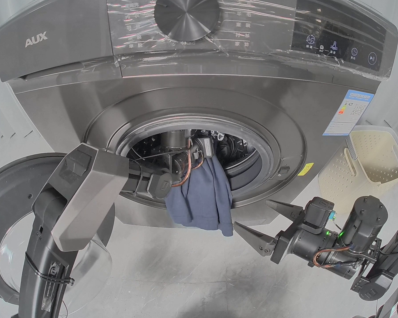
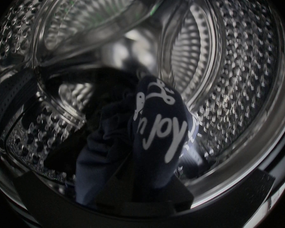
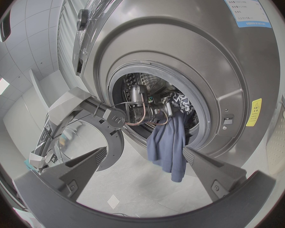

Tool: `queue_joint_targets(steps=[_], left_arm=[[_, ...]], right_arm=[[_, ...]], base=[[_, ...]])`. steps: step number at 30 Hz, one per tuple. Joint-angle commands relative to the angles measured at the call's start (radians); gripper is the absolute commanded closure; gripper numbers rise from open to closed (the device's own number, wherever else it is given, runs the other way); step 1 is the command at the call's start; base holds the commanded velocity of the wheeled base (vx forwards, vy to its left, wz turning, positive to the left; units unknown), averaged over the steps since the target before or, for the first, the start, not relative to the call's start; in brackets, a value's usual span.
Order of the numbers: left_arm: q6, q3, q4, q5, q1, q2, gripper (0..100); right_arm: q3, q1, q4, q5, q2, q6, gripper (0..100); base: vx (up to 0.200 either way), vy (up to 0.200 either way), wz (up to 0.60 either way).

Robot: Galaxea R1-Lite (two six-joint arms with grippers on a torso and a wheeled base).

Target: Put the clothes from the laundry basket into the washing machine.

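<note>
The grey washing machine stands with its round door swung open on the left. My left gripper is inside the perforated steel drum, shut on a navy garment with white lettering. Part of that navy garment hangs out over the lower rim of the opening, as the right wrist view also shows. My right gripper is open and holds nothing, low and to the right of the opening, near the floor. Its fingertips point toward the hanging cloth.
A cream perforated laundry basket stands on the floor to the right of the machine, tilted against it; its inside is hidden. Pale floor lies bare in front of the machine. The open door takes up the lower left.
</note>
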Motion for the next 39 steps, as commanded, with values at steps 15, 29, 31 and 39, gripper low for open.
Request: queue_joint_targets(steps=[15,29,31,39], left_arm=[[-0.032,-0.063,-0.026,0.039,-0.024,-0.045,0],[0.048,0.347,0.183,0.001,-0.066,-0.252,0],[0.051,0.351,0.178,-0.014,-0.061,-0.229,0],[0.048,0.267,0.134,-0.036,-0.038,-0.108,100]], right_arm=[[0.001,0.0,-0.001,0.0,-0.01,0.0,0],[-0.001,0.0,-0.001,-0.001,-0.011,0.0,0],[-0.001,0.0,-0.001,-0.001,-0.011,0.0,0],[-0.001,0.002,-0.001,-0.001,-0.011,0.0,0]], base=[[0.0,0.0,0.0],[0.0,0.0,0.0],[0.0,0.0,0.0],[0.0,0.0,0.0]])
